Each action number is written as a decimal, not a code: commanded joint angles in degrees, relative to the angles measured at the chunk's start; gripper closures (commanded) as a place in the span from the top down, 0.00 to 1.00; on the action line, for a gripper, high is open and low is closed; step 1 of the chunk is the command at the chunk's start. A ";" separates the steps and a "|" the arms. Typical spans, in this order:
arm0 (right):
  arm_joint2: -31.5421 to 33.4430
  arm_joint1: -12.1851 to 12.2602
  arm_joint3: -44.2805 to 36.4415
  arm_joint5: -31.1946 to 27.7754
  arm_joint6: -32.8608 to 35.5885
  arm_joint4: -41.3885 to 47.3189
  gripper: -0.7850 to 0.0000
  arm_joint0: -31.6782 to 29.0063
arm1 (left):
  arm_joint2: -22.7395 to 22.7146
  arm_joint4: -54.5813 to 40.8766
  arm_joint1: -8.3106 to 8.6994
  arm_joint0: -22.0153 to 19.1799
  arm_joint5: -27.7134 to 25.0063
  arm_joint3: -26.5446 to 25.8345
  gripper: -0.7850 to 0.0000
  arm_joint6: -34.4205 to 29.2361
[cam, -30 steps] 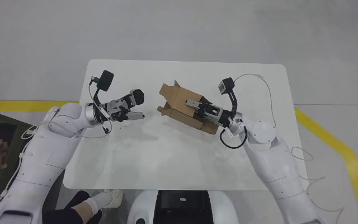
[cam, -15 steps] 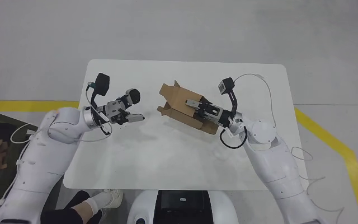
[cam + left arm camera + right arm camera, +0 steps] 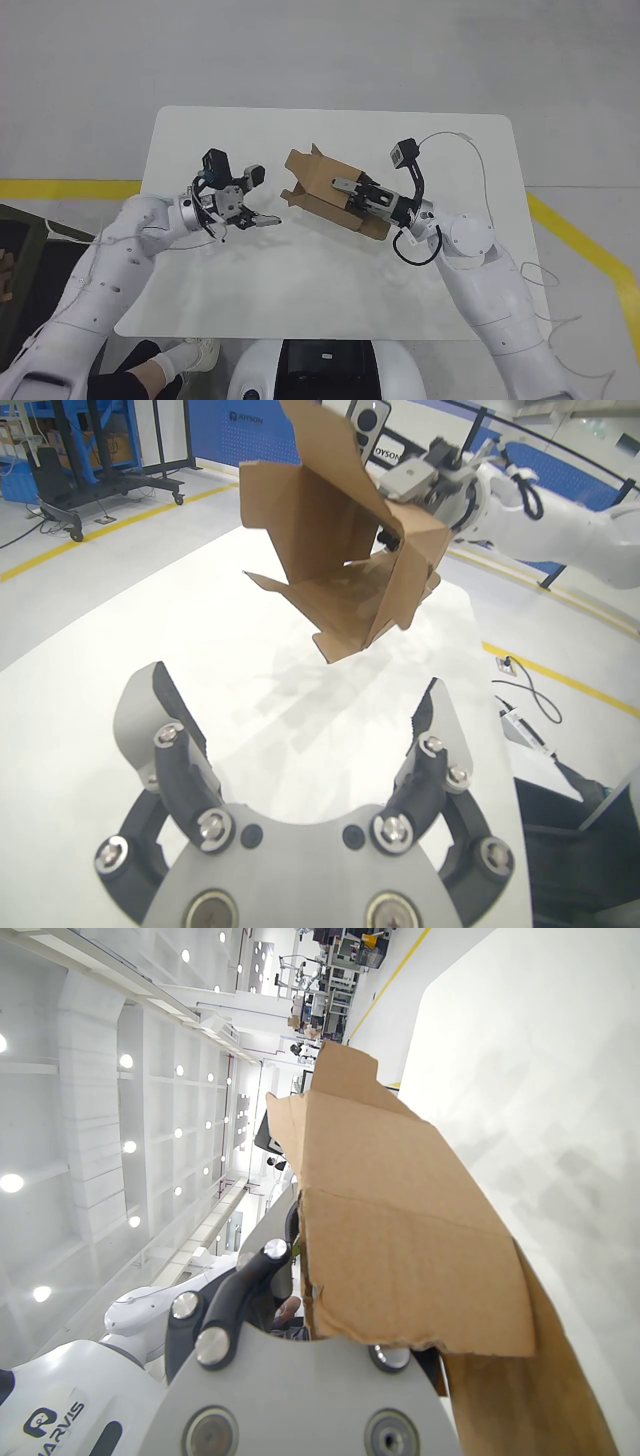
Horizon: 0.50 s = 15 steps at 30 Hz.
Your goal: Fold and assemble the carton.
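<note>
Two grippers face one brown cardboard carton [image 3: 322, 178] [image 3: 345, 565] [image 3: 400, 1248] over the white table [image 3: 300, 290]. From the top, the carton sits just toward 1 o'clock of the table's centre, its open mouth and loose flaps turned to 9 o'clock. The left wrist view shows it lifted, its shadow on the tabletop beneath.

The right gripper [image 3: 350, 192] [image 3: 400, 507], coming in from 4 o'clock, pinches the carton's upper wall, one finger outside and one inside. The left gripper [image 3: 262, 198] [image 3: 295, 690] hovers at 9 o'clock of the carton, near but apart, claw spread wide and holding nothing.

A thin white cable [image 3: 470, 137] loops over the table's 2 o'clock corner. Yellow floor lines [image 3: 60, 187] run at 9 and 3 o'clock. Blue wall panels [image 3: 225, 430] behind carry dark lettering.
</note>
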 commanded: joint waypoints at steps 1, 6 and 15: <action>0.00 0.00 0.00 0.00 0.00 0.00 0.00 0.00 | 1.26 5.55 0.05 -0.90 0.00 1.58 1.00 6.28; 0.00 0.00 0.00 0.00 0.00 0.00 0.00 0.00 | 1.64 9.22 0.12 -1.56 0.00 2.90 1.00 10.92; 0.00 0.00 0.00 0.00 0.00 0.00 0.00 0.00 | 1.64 9.22 0.12 -1.56 0.00 2.90 1.00 10.92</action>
